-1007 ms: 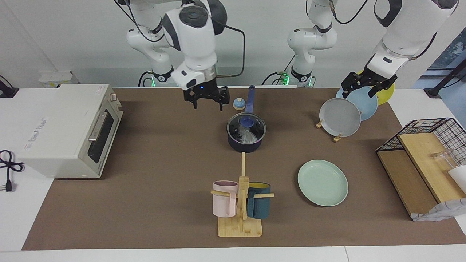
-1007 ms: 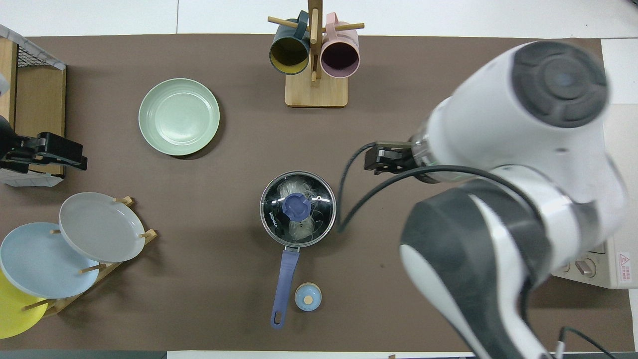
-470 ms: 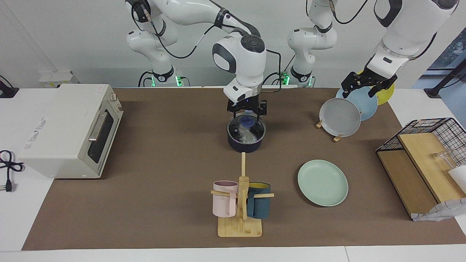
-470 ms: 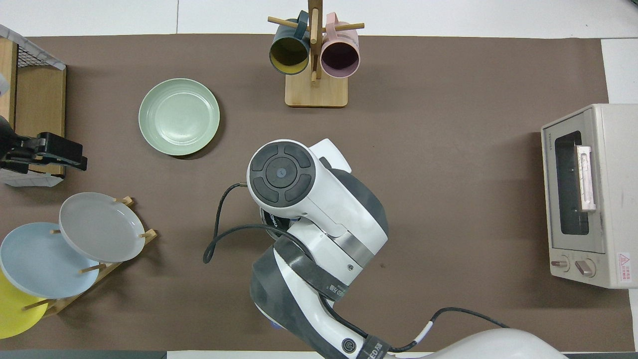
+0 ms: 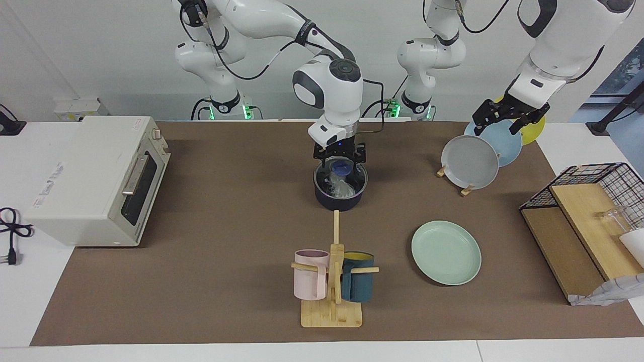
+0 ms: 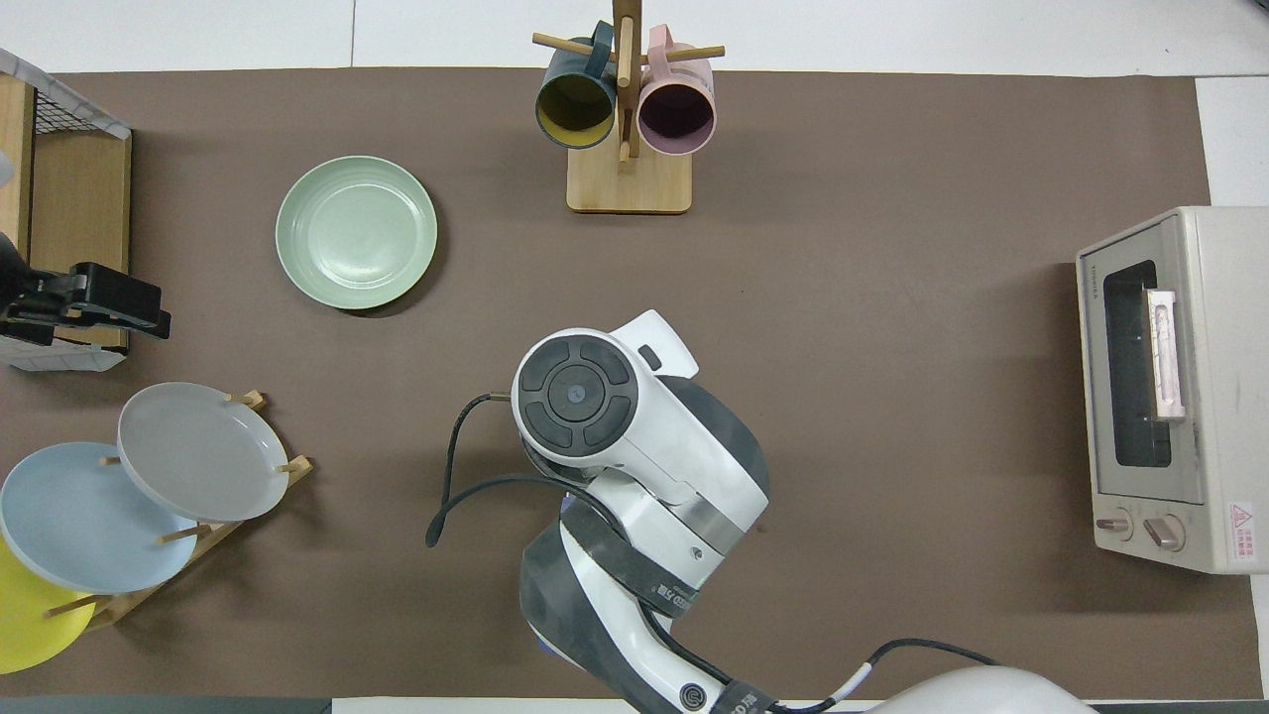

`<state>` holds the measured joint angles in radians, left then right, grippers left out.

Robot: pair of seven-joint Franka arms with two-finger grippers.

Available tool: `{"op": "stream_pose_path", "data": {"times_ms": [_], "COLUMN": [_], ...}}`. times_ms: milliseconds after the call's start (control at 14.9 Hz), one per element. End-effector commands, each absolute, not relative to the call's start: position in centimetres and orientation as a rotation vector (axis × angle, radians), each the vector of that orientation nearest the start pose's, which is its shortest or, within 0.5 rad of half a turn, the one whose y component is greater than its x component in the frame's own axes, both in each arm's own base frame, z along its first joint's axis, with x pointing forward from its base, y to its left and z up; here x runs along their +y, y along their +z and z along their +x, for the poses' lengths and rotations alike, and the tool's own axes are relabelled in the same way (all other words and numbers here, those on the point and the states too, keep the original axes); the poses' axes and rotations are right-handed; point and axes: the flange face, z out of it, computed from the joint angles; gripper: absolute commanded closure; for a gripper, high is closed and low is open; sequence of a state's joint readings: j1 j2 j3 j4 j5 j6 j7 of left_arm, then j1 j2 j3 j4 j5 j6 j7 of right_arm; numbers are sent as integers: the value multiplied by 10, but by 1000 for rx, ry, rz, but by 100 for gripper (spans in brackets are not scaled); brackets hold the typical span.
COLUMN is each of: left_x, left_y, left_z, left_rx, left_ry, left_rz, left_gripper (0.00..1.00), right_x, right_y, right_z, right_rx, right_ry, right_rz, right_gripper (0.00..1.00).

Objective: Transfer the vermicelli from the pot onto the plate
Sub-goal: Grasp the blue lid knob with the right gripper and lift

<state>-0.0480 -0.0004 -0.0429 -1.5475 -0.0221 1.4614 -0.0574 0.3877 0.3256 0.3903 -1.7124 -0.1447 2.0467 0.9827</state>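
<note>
Facing view: right gripper (image 5: 339, 157) is hanging with jaws spread around the blue knob of the lid (image 5: 341, 172) covering the pot (image 5: 340, 195). Vermicelli (image 5: 343, 187) is lying inside. Left gripper (image 5: 505, 116) is waiting over the plate rack, jaws open. Plate (image 5: 446, 252) is sitting toward the left arm's end of the bench.

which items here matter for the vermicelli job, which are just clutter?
In play: pot with its glass lid on, vermicelli inside, mint-green plate, right claw at the lid's knob.

Clutter: toaster oven, mug tree, plate rack, wire basket. Left claw waits over the plate rack.
</note>
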Motion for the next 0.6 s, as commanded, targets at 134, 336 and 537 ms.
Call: {"op": "stream_pose_path", "data": {"times_ms": [134, 336, 537], "left_x": [-48, -48, -47], "left_y": [631, 631, 631], "left_z": [538, 538, 538], "left_rx": [53, 55, 46], "left_ry": [125, 120, 118], "left_rz": [-3134, -3134, -3135], "left_gripper": [0, 0, 0], "right_x": [429, 429, 429], "right_y": [410, 409, 409], "right_z": [465, 465, 465], "right_rx": [235, 225, 216], "right_ry": [-96, -97, -100], "right_rz": [-3112, -3111, -3109], "right_gripper": [4, 8, 20]}}
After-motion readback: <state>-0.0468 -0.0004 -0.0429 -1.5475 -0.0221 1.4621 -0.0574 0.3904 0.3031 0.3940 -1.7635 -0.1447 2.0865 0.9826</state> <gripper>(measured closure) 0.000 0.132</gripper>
